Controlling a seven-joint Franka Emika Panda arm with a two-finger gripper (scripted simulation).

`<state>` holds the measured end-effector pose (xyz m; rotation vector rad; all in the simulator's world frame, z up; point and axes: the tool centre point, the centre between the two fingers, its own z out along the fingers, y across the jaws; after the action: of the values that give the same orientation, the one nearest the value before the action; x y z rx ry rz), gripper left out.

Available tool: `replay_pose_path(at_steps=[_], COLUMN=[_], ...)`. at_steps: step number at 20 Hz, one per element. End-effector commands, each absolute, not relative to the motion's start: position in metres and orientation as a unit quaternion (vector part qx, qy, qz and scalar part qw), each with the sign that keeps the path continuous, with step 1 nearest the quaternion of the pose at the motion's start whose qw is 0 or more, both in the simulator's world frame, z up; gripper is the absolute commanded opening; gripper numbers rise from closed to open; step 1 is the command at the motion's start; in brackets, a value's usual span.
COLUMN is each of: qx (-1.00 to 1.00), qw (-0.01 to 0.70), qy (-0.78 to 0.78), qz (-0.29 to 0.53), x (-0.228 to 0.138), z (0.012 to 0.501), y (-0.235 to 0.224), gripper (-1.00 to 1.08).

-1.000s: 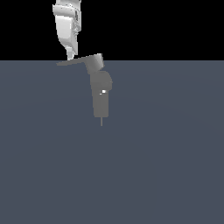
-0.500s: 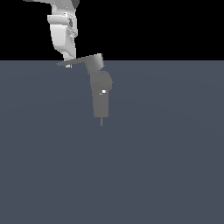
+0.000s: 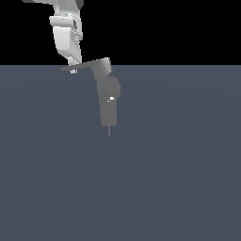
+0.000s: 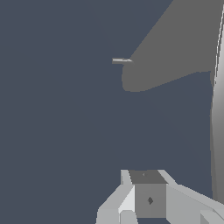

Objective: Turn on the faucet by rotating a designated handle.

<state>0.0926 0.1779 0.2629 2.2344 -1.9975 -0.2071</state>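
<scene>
Handle, a thin rigid lever off the top of the faucet, judged stiff, best pushed near its outer tip, where the gripper sits, jaw state indeterminable.

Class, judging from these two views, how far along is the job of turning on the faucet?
Done: the tool has reached the free end of the handle. In hand: it sits at that tip, though contact isn't clear. Left: swinging the handle round on the faucet; nothing shows it turned on.
</scene>
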Motion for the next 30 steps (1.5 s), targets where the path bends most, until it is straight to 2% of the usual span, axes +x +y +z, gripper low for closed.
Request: replay_pose_path(at_steps=[1, 7, 30], qx=[0.743, 0.743, 0.743], qw=[0.074, 0.074, 0.074], qy=[-0.663, -0.662, -0.662], qz=[-0.065, -0.064, -0.064], x=[0.091, 0.091, 0.042], z=[0.262, 0.262, 0.272], y=[0.178, 0.178, 0.174], gripper=[-1.0, -1.0, -1.0])
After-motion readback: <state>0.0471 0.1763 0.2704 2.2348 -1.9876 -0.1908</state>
